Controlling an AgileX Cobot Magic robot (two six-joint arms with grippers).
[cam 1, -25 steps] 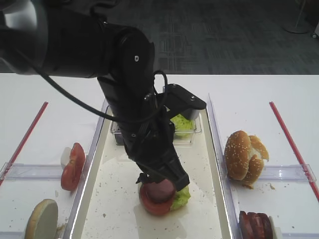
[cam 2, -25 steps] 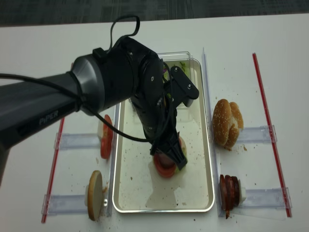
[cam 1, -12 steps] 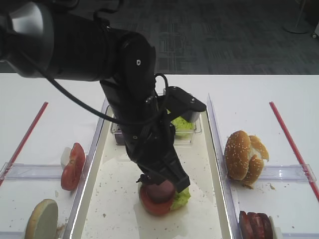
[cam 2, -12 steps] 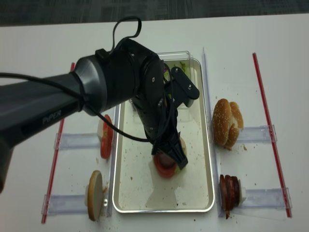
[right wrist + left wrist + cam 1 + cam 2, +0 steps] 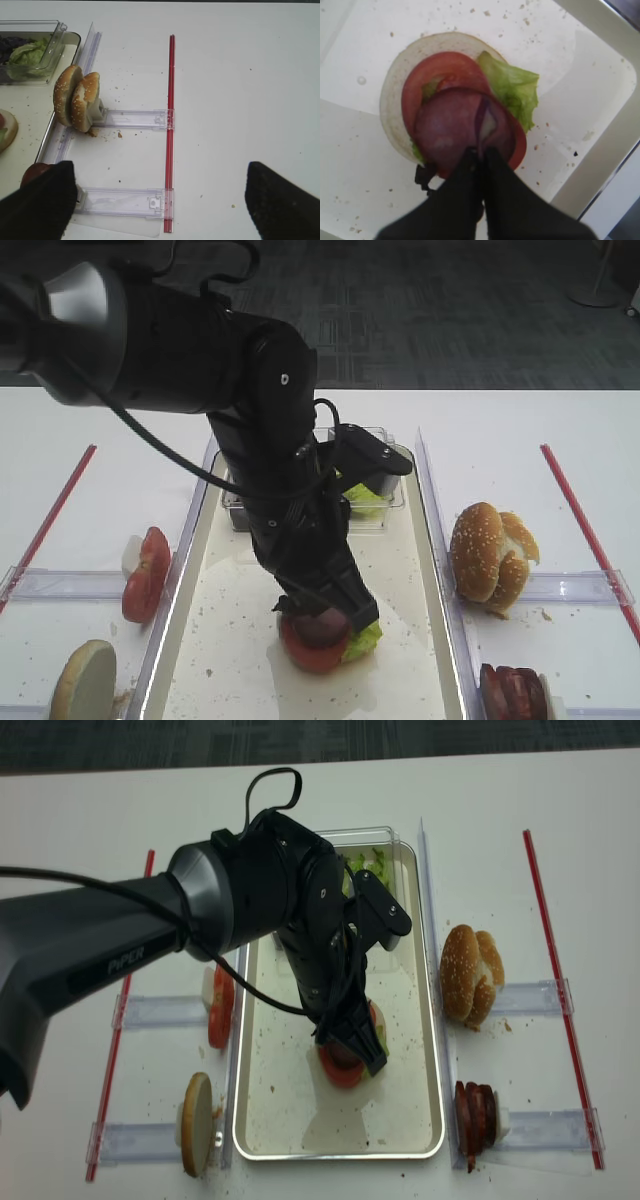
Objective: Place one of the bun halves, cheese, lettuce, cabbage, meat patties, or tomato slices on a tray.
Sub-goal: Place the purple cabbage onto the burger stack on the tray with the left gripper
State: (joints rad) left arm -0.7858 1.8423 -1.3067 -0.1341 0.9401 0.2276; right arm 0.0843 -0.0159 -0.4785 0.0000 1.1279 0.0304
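On the cream tray (image 5: 275,1105) lies a stack: a bun half (image 5: 395,85) face up, lettuce (image 5: 512,90), a tomato slice (image 5: 435,75) and a meat patty (image 5: 445,130) on top. My left gripper (image 5: 482,152) hangs just over the patty, shut on a thin purple cabbage strip (image 5: 480,117) that lies against the meat. From outside, the left gripper (image 5: 330,612) hides most of the stack; the tomato slice (image 5: 305,652) and lettuce (image 5: 365,638) show. My right gripper (image 5: 160,200) stands open over bare table, right of the tray, holding nothing.
A clear box (image 5: 372,495) of lettuce and cabbage stands at the tray's far end. Two bun halves (image 5: 490,555) lean in a holder on the right, meat patties (image 5: 512,692) nearer. On the left are tomato slices (image 5: 145,575) and a bun half (image 5: 85,680). A red strip (image 5: 171,125) marks each side.
The left arm's upper links have leaned a little to the right. Its gripper stays shut over the stack, and the food on the tray has not moved.
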